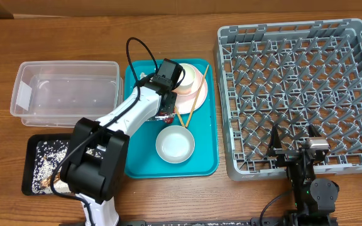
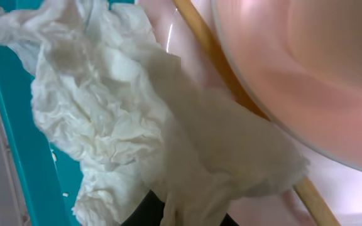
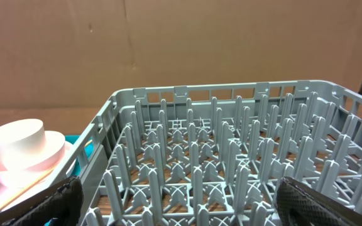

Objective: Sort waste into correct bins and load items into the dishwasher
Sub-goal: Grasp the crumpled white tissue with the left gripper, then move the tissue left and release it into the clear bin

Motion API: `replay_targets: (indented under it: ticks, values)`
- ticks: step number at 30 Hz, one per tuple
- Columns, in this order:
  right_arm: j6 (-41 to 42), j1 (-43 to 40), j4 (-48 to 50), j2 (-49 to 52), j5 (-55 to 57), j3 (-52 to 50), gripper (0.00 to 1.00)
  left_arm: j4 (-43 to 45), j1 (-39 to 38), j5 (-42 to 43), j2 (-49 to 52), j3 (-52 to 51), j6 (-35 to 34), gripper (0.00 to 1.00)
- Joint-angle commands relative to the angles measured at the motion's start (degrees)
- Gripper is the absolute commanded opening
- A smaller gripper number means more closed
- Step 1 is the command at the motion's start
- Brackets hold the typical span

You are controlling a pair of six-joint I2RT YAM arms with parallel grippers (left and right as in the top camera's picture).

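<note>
My left gripper [image 1: 162, 78] is down at the far left of the teal tray, beside the pale pink plate [image 1: 193, 93]. In the left wrist view its dark fingers [image 2: 175, 216] are shut on the crumpled white napkin [image 2: 124, 119], which lies against the plate [image 2: 357, 194] and a wooden chopstick [image 2: 200, 37]. The cream cup [image 1: 187, 74] stands in a pink bowl on the plate. The chopsticks [image 1: 197, 100] lean off the plate. The white bowl [image 1: 175, 144] sits at the tray's front. A red wrapper [image 1: 166, 117] peeks out beside my arm. My right gripper [image 1: 297, 150] [image 3: 181, 207] is open and empty over the near edge of the grey dish rack [image 1: 300, 94].
The teal tray [image 1: 207, 160] lies between the rack and the clear plastic tub [image 1: 68, 91]. The black tray [image 1: 33, 147] at the front left holds rice-like crumbs [image 1: 49, 157]. My left arm lies across the tray's left side. The rack [image 3: 231, 157] fills the right wrist view.
</note>
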Motion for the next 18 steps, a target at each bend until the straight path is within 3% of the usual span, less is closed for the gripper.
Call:
replay_targets:
  ticks: [1,3,10,18]
  values:
    - [-0.07,-0.11,0.35,-0.61,-0.11,-0.59,1.0,0.11,0.11,-0.63,-5.73,3.26,0.46,0.14]
    - [-0.07,-0.11,0.35,-0.61,-0.11,-0.59,1.0,-0.13,0.11,-0.66,-8.15,3.65,0.57,0.04]
    - [-0.07,-0.11,0.35,-0.61,-0.11,-0.59,1.0,-2.43,0.98,-0.68,-17.75,4.0,-0.46,0.04]
    - [-0.07,-0.11,0.35,-0.61,-0.11,-0.59,1.0,-9.57,10.82,-0.55,-25.62,4.17,-10.23,0.04]
